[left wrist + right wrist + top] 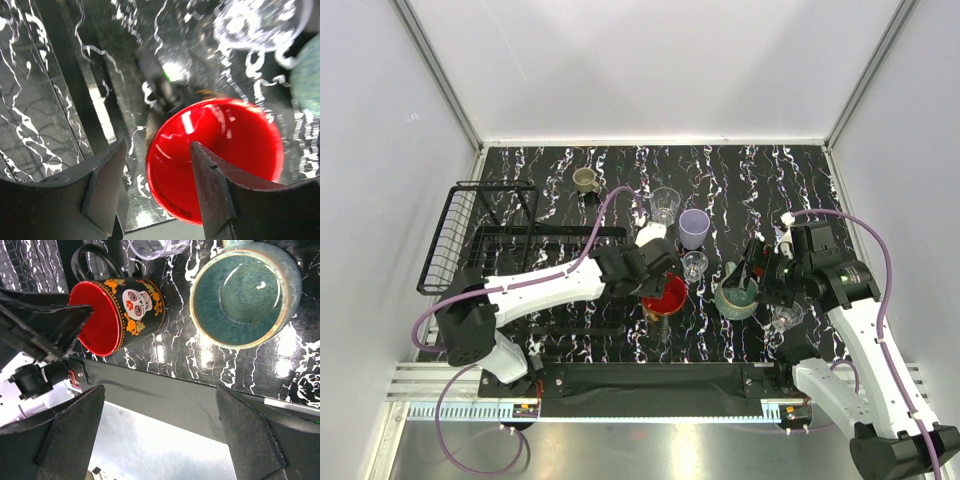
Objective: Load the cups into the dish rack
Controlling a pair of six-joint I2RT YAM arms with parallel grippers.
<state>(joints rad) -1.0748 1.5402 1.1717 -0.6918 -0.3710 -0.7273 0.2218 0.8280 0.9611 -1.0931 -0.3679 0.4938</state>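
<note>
A skull-printed mug (135, 305) sits beside the teal mug (240, 295).

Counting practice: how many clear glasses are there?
3 glasses: one left of the lavender cup, one in front of it, one by the right arm. Others may be hidden.

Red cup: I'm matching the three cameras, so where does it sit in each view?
Top external: red cup, near the picture's centre.
Left wrist: red cup, centre-right, large.
Right wrist: red cup, upper left.
Shared landmark: teal mug, beside it in every view.
</note>
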